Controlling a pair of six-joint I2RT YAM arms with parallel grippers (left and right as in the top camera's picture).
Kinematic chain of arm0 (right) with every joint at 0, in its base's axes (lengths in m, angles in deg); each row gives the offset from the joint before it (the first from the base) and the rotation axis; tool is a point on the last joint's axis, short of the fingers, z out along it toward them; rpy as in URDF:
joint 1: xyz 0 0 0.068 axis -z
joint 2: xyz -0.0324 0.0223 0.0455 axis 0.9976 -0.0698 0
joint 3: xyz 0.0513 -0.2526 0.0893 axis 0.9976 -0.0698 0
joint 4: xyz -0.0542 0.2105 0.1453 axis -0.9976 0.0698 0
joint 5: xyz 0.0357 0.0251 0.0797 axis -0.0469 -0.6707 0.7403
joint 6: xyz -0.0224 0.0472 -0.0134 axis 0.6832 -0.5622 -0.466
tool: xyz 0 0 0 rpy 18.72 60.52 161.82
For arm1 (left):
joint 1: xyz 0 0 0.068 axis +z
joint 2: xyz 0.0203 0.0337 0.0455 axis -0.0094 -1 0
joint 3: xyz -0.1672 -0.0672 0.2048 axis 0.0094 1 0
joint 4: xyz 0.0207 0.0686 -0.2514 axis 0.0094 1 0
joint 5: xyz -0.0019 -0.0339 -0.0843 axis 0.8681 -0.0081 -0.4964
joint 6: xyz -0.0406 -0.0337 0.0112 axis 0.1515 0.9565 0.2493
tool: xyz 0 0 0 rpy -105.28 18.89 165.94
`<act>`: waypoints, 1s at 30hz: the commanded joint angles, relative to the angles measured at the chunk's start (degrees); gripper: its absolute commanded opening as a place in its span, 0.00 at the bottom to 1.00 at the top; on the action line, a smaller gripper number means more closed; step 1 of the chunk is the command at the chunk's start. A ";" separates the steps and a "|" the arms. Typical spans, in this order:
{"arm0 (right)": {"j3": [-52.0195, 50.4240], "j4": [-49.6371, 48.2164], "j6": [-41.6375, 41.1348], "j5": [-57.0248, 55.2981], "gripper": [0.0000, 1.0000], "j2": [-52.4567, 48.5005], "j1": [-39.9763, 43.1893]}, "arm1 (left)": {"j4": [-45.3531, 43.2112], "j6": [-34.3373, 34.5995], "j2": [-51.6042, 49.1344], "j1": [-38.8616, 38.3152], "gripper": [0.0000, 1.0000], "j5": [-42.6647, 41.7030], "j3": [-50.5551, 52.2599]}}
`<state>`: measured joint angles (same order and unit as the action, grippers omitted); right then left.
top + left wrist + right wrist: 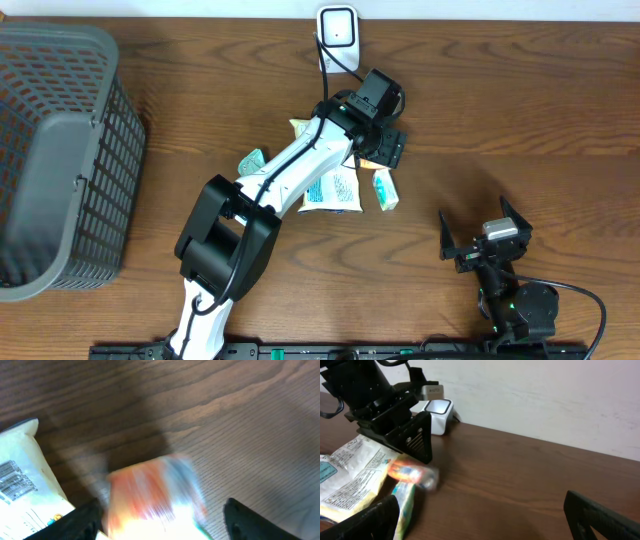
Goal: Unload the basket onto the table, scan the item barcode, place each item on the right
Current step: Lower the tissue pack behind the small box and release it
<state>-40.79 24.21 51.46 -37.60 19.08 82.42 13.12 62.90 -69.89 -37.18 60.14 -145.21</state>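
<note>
A small orange and white item (150, 500) shows as a motion-blurred streak between the fingers of my left gripper (165, 525), with gaps on both sides; the jaws stand open around it. The right wrist view has the same orange item (412, 472), blurred, just under the left gripper (402, 435) and above the table. The white barcode scanner (338, 30) stands at the table's back edge, just beyond the left gripper (385, 150). My right gripper (485, 235) sits open and empty at the front right, its fingertips (385, 515) wide apart.
A white packet with a printed barcode (25, 485) lies left of the left gripper. Another white and blue packet (335, 188) and more packets (250, 160) lie under the left arm, and a small green and white packet lies in the open to the right of it. A grey mesh basket (60, 160) fills the left side.
</note>
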 commanded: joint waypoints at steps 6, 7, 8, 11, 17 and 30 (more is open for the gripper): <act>-0.07 0.24 -0.63 -0.02 0.99 0.26 -0.39 | -0.76 0.15 0.28 0.42 0.83 0.79 -0.50; -0.07 0.24 -0.63 -0.02 0.99 0.26 -0.39 | -0.79 0.15 0.70 0.61 0.83 0.79 -0.66; -0.07 0.24 -0.63 -0.02 0.99 0.26 -0.39 | -0.81 0.15 1.25 0.81 0.84 0.79 -0.70; -0.07 0.24 -0.61 -0.02 0.99 0.26 -0.39 | -0.79 -0.04 3.45 1.81 0.84 0.79 -0.72; -0.07 0.24 -0.63 -0.02 0.99 0.26 -0.39 | -0.44 -0.07 8.59 4.55 0.84 0.79 -0.72; -0.07 0.24 -0.63 -0.02 0.99 0.26 -0.39 | 6.49 -3.78 17.51 11.47 0.84 1.90 -0.72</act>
<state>-40.79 24.21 51.46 -37.60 19.08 82.42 18.67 60.61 -54.61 -27.56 60.40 -145.21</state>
